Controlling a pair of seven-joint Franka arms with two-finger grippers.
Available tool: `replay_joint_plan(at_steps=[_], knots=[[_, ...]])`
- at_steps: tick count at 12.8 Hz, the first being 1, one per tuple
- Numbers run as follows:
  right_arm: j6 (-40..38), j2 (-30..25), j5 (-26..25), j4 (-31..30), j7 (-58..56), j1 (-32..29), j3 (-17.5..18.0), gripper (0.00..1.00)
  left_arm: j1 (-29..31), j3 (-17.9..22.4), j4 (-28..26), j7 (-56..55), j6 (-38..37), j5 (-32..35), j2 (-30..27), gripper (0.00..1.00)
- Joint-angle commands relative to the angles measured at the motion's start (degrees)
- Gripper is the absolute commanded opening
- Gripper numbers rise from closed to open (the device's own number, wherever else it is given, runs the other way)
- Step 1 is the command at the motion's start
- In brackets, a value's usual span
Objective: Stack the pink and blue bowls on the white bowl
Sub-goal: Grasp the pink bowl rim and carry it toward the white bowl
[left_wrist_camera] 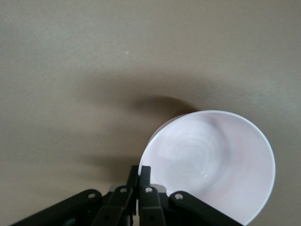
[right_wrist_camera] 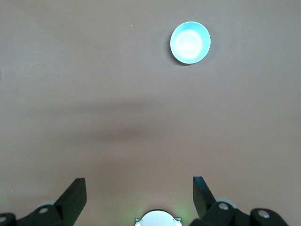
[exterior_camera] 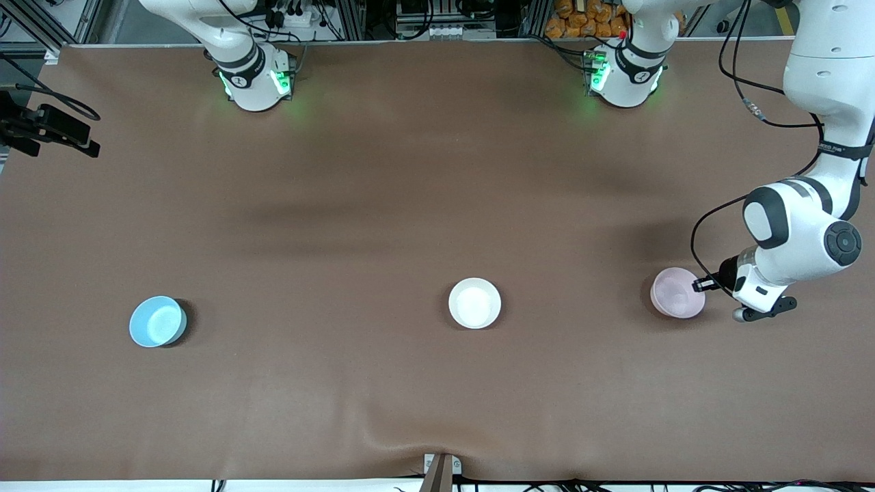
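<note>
Pink bowl (exterior_camera: 677, 293) upright, rim pinched by closed left end effector (exterior_camera: 701, 284); right end effector (right_wrist_camera: 139, 190) wide open, empty.

Both arms: glossy white shells, dark grey joint bands and round end caps. Bases glow green along the desk's top edge. Black cables loop off the left arm. Left gripper (exterior_camera: 701, 284): black fingers, silver screws at linkages. Right gripper (right_wrist_camera: 139, 188): black fingers, same silver screws.
</note>
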Motion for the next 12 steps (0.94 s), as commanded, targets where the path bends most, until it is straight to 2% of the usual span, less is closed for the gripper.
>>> replay_joint_plan(at_steps=[1,4,8,12], knots=[[-0.08,0.1,-0.57,0.32,0.66,0.51,0.09,1.0,0.19,-2.43,0.15,0.56,-0.59,-1.26,-1.08,0.0],[0.09,0.1,-0.57,0.32,0.66,0.51,0.09,1.0,0.19,-7.87,0.68,-0.49,-5.95,-1.26,-5.74,0.0],[0.18,0.1,-0.57,0.32,0.66,0.51,0.09,1.0,-1.38,-17.89,5.23,-9.51,-6.75,-1.17,-5.58,0.0],[0.45,0.19,-0.48,0.32,0.66,0.51,0.09,1.0,-10.95,-18.0,14.63,-23.32,-6.75,-0.38,-0.76,0.0]])
